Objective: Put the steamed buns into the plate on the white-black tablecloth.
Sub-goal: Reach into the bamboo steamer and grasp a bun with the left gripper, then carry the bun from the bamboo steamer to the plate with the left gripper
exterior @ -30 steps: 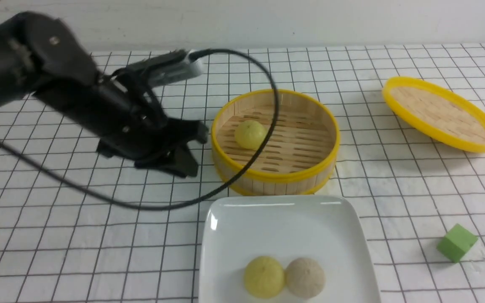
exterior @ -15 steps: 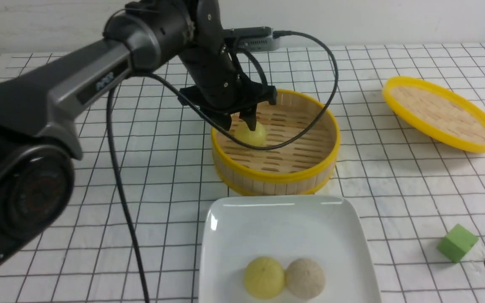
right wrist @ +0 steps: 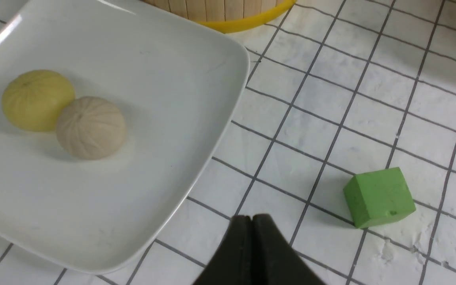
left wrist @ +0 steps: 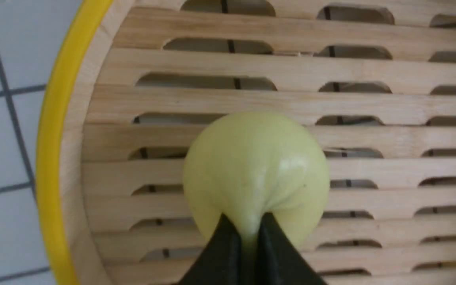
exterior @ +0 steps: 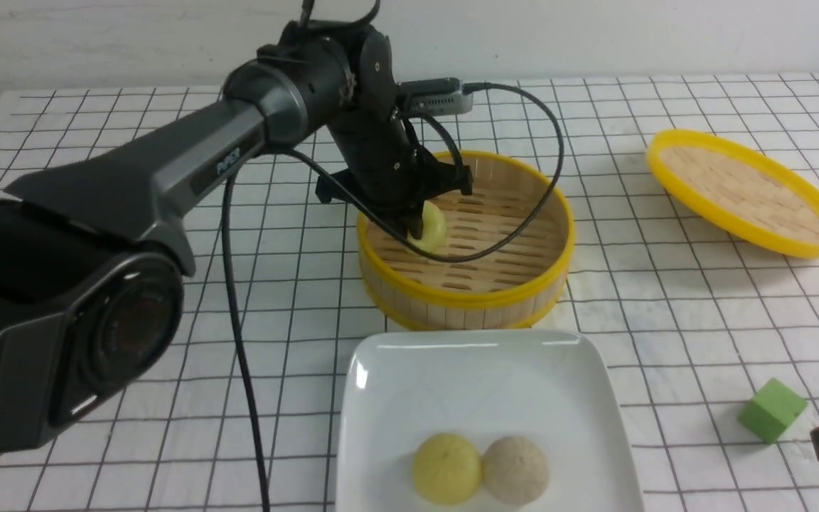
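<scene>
left claw [left wrist: 247, 222] pinches the last bun [left wrist: 255, 166] in the steamer [exterior: 468, 301] for transfer to the plate [exterior: 482, 364]; right claw [right wrist: 253, 222] pressed together, idle.

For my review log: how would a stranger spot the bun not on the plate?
Find the round yellow-rimmed bamboo basket behind the white square plate. Inside, the left gripper pinches a pale yellow domed bun. Its yellow twin and a beige bun lie on the plate.

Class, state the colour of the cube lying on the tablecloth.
Green; the cube shows best in the right wrist view.
</scene>
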Tool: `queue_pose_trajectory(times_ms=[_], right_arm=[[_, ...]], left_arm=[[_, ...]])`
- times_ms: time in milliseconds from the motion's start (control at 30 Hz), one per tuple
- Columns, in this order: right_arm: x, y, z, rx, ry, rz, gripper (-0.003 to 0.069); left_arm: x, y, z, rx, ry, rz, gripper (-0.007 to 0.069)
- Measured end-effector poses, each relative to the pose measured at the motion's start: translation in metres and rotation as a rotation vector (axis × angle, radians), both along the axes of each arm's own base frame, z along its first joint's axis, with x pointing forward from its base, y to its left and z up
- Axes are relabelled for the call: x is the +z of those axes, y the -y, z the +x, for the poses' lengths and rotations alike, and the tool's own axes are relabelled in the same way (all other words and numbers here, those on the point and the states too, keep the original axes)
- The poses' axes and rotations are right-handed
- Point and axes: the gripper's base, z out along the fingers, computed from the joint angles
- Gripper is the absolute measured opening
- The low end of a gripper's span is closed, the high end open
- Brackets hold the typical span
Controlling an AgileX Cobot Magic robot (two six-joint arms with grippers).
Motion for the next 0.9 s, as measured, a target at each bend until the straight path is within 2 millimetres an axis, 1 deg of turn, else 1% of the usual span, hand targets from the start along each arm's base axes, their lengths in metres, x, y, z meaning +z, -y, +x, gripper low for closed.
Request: queue_pose_trajectory(times_ms=[67, 100, 133, 167, 200, 233, 267, 300, 333, 367, 400, 433, 500, 533, 567, 633, 667, 700, 733, 767, 833, 867, 900], right_arm=[[0.0, 0.0, 0.0, 0.0, 0.0, 0.0, -0.0006], [0.0, 0.0, 0.0, 0.0, 0.0, 0.0, -0.0006], [0.0, 0.0, 0.0, 0.0, 0.0, 0.0, -0.0006], [0.0, 0.0, 0.0, 0.0, 0.0, 0.0, -0.0006], [0.0, 0.0, 0.0, 0.0, 0.0, 0.0, -0.0006], [0.0, 0.0, 0.0, 0.0, 0.001, -0.003, -0.0006], [0.0, 0.0, 0.0, 0.001, 0.003, -0.004, -0.0006], [0.0, 0.0, 0.0, 0.0, 0.002, -0.005, -0.0006], [0.0, 0.0, 0.0, 0.0, 0.003, -0.006, -0.0006], [0.0, 0.0, 0.0, 0.001, 0.003, -0.007, -0.0006], [0.0, 0.0, 0.0, 0.001, 0.003, -0.007, -0.0006], [0.0, 0.0, 0.001, 0.001, 0.006, -0.01, -0.0006], [0.0, 0.0, 0.001, 0.001, 0.006, -0.009, -0.0006], [0.0, 0.0, 0.001, 0.001, 0.006, -0.009, -0.0006], [0.0, 0.0, 0.001, 0.001, 0.006, -0.009, -0.0006], [0.0, 0.0, 0.001, 0.001, 0.008, -0.008, -0.0006], [0.0, 0.0, 0.001, 0.002, 0.009, -0.008, -0.0006], [0.0, 0.0, 0.001, 0.002, 0.009, -0.008, -0.0005], [0.0, 0.0, 0.001, 0.002, 0.009, -0.008, -0.0003], [0.0, 0.0, 0.001, -0.001, 0.008, -0.004, -0.0001], [0.0, 0.0, 0.001, -0.007, 0.003, 0.004, -0.0001], [0.001, 0.0, 0.0, -0.015, -0.007, 0.015, -0.0001], [0.003, 0.001, -0.001, -0.019, -0.013, 0.02, -0.0001]], left_arm=[[0.03, -0.007, -0.011, -0.007, 0.013, 0.022, 0.002], [0.037, -0.009, -0.013, -0.008, 0.017, 0.023, 0.002], [0.072, -0.018, -0.027, -0.011, 0.052, 0.033, 0.002], [0.092, -0.023, -0.035, -0.015, 0.08, 0.03, 0.002], [0.092, -0.023, -0.035, -0.015, 0.079, 0.033, 0.002], [0.107, -0.027, -0.042, -0.02, 0.104, 0.029, 0.002], [0.138, -0.038, -0.062, -0.026, 0.156, 0.017, 0.002], [0.144, -0.041, -0.068, -0.025, 0.164, 0.014, 0.002], [0.151, -0.047, -0.078, -0.025, 0.164, 0.014, 0.002], [0.152, -0.051, -0.087, -0.025, 0.152, 0.015, 0.002], [0.152, -0.053, -0.09, -0.024, 0.145, 0.018, 0.002], [0.143, -0.055, -0.104, -0.029, 0.095, 0.031, 0.002], [0.118, -0.054, -0.118, -0.044, 0.006, 0.072, 0.0022], [0.115, -0.052, -0.12, -0.05, -0.004, 0.077, 0.0022], [0.089, -0.044, -0.132, -0.078, -0.075, 0.107, 0.0022], [0.06, -0.029, -0.142, -0.115, -0.109, 0.115, 0.0024], [0.054, -0.027, -0.143, -0.118, -0.11, 0.115, 0.0024], [0.035, -0.015, -0.148, -0.145, -0.107, 0.109, 0.0029], [0.025, -0.007, -0.151, -0.164, -0.103, 0.105, 0.0032], [0.01, 0.002, -0.152, -0.174, -0.106, 0.102, 0.0039], [0.001, 0.009, -0.152, -0.17, -0.102, 0.095, 0.0048], [-0.009, 0.017, -0.151, -0.155, -0.093, 0.078, 0.0064], [-0.015, 0.021, -0.149, -0.143, -0.091, 0.07, 0.0081]])
